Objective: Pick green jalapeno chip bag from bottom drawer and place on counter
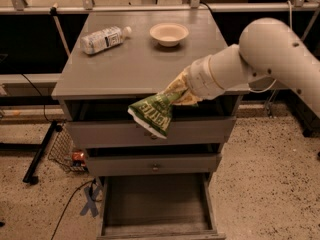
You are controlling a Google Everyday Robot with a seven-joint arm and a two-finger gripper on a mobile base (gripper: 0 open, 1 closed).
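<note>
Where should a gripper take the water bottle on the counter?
Grip the water bottle across its middle, from above: it lies on its side, cap toward the bowl. The gripper holds the chip bag at the counter's front edge.

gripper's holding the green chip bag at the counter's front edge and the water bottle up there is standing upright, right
Not quite: the camera view shows the water bottle lying on its side on the counter. The rest holds: the gripper holds the green jalapeno chip bag at the counter's front edge.
</note>
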